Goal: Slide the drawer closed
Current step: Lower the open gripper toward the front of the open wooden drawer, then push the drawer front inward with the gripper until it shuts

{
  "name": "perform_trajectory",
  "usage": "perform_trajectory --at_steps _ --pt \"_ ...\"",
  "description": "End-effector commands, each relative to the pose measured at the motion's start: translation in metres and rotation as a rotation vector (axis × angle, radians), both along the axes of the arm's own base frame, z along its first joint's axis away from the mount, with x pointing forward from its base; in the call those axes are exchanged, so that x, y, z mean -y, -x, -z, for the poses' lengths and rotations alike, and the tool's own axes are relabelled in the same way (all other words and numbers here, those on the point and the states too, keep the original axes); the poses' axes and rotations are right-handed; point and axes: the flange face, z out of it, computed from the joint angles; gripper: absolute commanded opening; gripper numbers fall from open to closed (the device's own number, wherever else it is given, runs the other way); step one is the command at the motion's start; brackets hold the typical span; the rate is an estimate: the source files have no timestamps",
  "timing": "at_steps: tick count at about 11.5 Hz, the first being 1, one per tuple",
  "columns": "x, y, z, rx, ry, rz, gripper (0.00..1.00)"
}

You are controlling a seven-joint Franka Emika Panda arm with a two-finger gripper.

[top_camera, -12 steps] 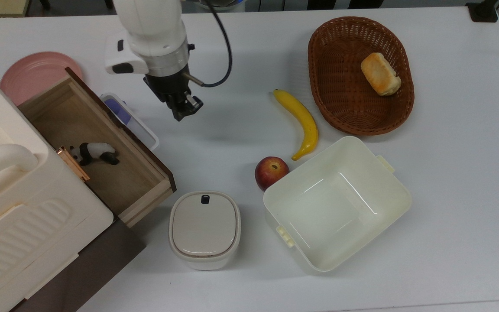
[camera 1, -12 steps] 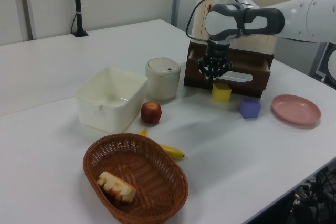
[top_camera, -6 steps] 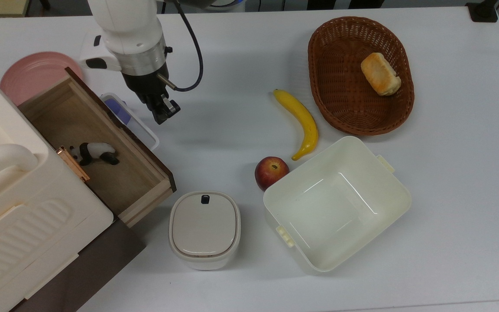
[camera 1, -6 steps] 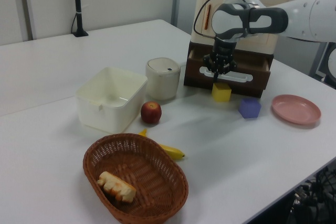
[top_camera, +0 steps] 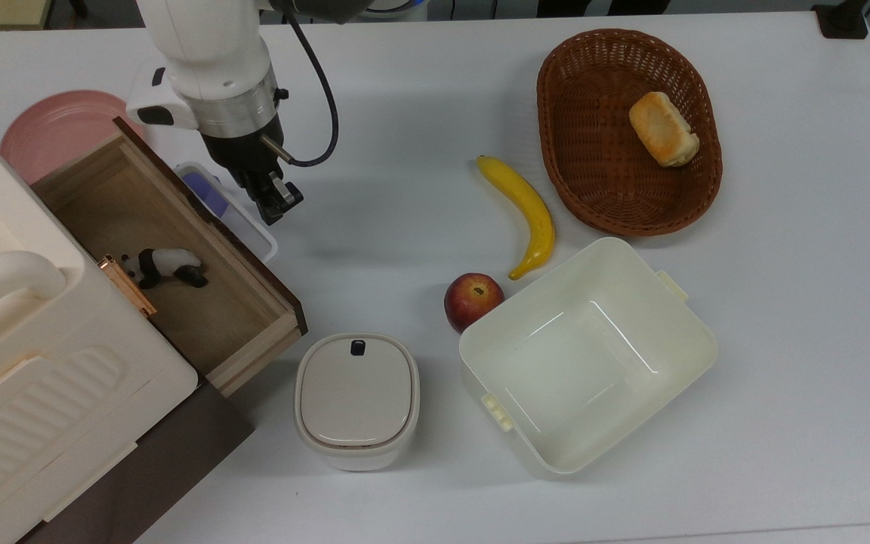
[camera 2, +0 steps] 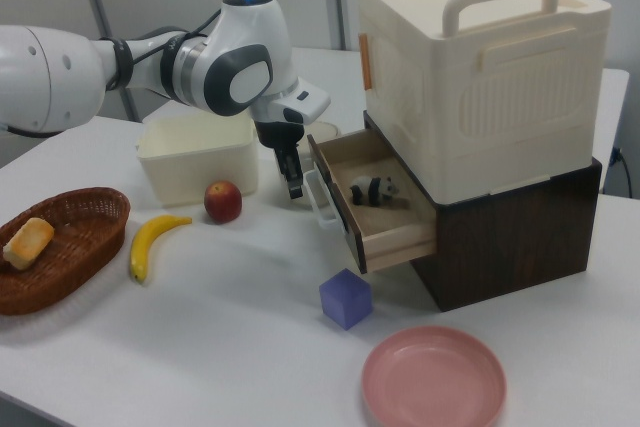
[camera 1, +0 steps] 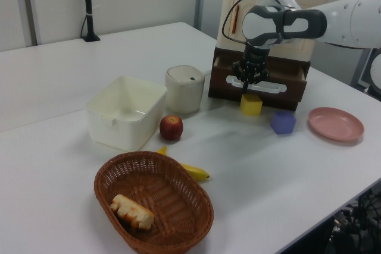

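The drawer (top_camera: 208, 317) stands pulled out of a dark brown cabinet, light wood inside, with a dark brown front panel (camera 1: 280, 81) and a white loop handle (top_camera: 246, 223). A small panda toy (top_camera: 163, 266) lies on its floor. My gripper (top_camera: 275, 202) points down just beside the handle on the top view's right, fingers shut with nothing between them. In the left view the gripper (camera 1: 249, 80) hangs in front of the handle's (camera 1: 271, 88) middle. In the right view the gripper (camera 2: 293, 183) is close to the handle (camera 2: 318, 197); I cannot tell whether they touch.
A cream storage box (top_camera: 12, 317) sits on the cabinet. Beside the drawer are a pink plate (top_camera: 57, 128), a white lidded container (top_camera: 357, 400), a yellow block (camera 1: 251, 104) and a purple block (camera 2: 346, 298). Further off lie an apple (top_camera: 473, 300), banana (top_camera: 526, 211), cream tub (top_camera: 661, 355) and basket (top_camera: 627, 196).
The arm has moved toward the top view's left and slightly down, bringing the shut gripper from open table up beside the drawer handle. The drawer has not moved.
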Motion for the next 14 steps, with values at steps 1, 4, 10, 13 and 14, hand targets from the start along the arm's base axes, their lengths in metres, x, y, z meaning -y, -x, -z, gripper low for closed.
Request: perform_trajectory --at_steps 1,4,10,13,14 --pt "0.003 -0.002 0.000 0.019 -0.015 0.026 0.00" --pt "0.011 -0.004 -0.008 0.035 -0.013 0.037 0.00" --pt "0.044 -0.015 -0.002 0.048 0.001 0.063 0.00" --pt "0.063 -0.016 0.003 0.048 0.006 0.083 0.00" --pt "0.067 -0.019 -0.002 0.076 0.012 0.081 0.00"
